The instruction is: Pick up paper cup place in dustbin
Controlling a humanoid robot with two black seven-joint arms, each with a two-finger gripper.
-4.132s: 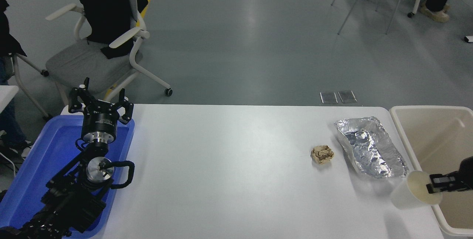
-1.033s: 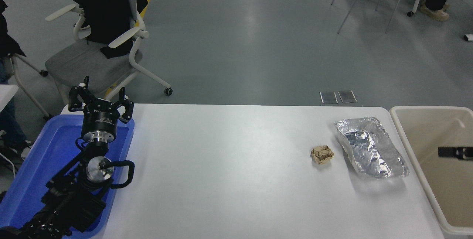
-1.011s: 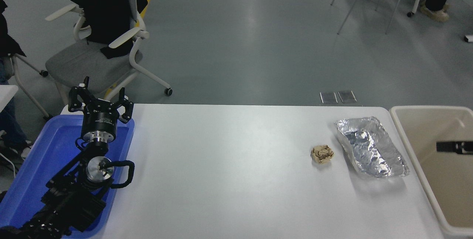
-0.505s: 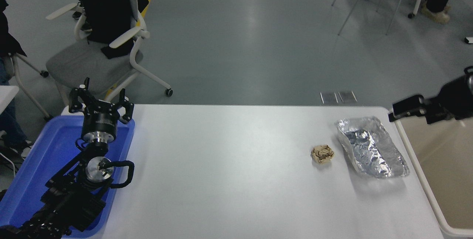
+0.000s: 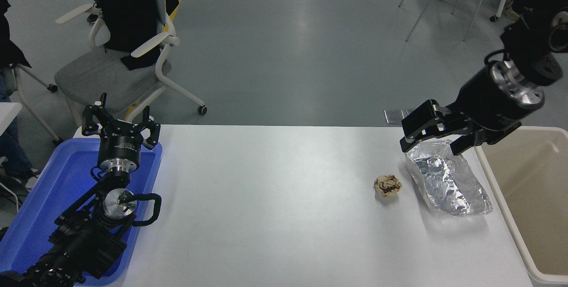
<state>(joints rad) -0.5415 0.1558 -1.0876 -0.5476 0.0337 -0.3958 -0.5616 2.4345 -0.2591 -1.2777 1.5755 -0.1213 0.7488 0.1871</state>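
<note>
At the lower left my left gripper [image 5: 120, 123] is sitting parked over the blue tray [image 5: 31, 207], fingers spread. At the right edge the dustbin [image 5: 514, 229] is showing no paper cup that I can see. Farther up, my right gripper [image 5: 432, 138] is hovering open and empty above the foil tray [image 5: 448, 180], near the crumpled brown paper ball [image 5: 387, 186].

Bare table [image 5: 275, 198] left of paper ball [image 5: 387, 186]

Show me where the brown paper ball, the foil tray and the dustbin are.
brown paper ball [image 5: 387, 186]: head view, on its crumpled middle.
foil tray [image 5: 448, 185]: head view, on its crinkled floor.
dustbin [image 5: 534, 176]: head view, on its inner wall.
</note>
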